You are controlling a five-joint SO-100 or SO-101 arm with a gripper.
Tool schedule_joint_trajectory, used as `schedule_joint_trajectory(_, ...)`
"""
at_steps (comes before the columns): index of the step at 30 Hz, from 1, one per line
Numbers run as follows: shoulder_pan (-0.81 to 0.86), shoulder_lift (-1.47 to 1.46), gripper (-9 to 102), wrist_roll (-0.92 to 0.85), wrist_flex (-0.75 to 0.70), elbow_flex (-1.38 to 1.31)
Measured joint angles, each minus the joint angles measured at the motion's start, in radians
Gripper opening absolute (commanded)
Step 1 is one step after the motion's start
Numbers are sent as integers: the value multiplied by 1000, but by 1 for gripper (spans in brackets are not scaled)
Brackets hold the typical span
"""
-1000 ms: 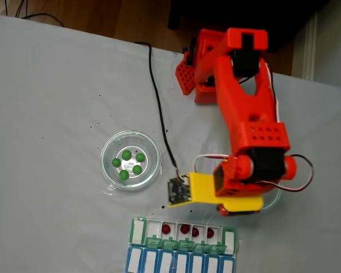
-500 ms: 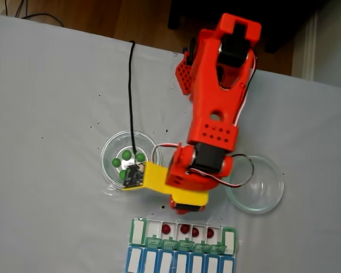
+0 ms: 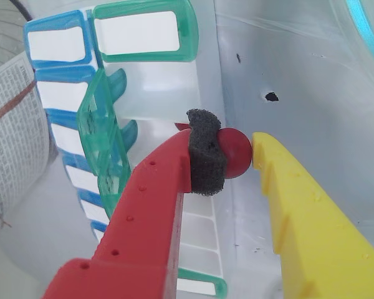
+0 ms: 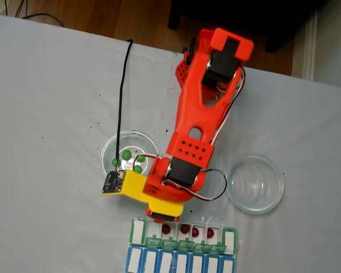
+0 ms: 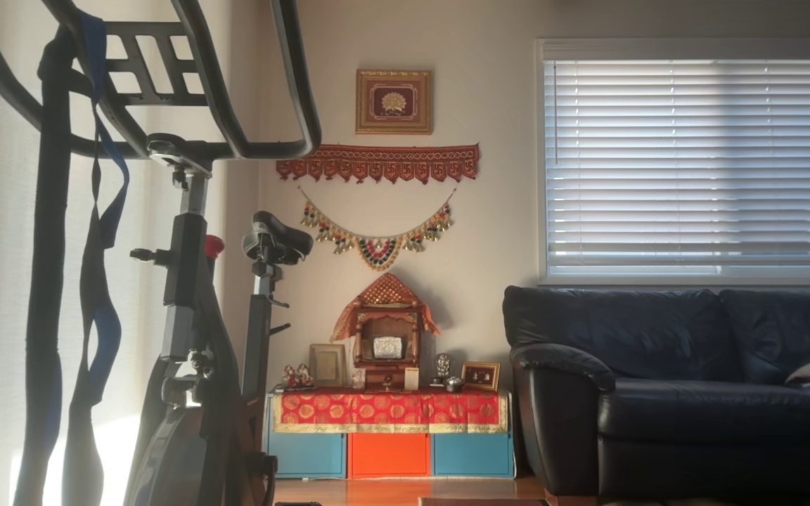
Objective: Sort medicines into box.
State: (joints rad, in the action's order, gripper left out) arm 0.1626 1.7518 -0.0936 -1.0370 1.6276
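arm swung left; claw [image 3: 239, 156] pinching red ball [image 3: 235, 153], half-hidden.

Gripper [image 3: 240, 152]: matt moulded plastic, one finger red, one yellow; the red finger carries a coarse black foam pad [image 3: 206, 161]. Ball [image 3: 235, 152]: smooth, red, slightly glossy. Box [image 3: 143, 37]: translucent green plastic lids, glossy, over white plastic compartments. Dish [image 4: 255, 183]: clear glass. Table [image 4: 45, 114]: matt pale cover. Sofa [image 5: 679, 393]: black leather, slight sheen.
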Motion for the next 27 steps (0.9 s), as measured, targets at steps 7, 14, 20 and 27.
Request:
schedule_joint_trajectory(7, 2, -49, 1, 0, 35, -43)
schedule_joint_trajectory(14, 2, -100, 1, 0, 48, -110)
schedule_joint_trajectory(20, 3, -146, 1, 11, 57, -167)
schedule_joint_trajectory(27, 0, -207, 1, 9, 57, -202)
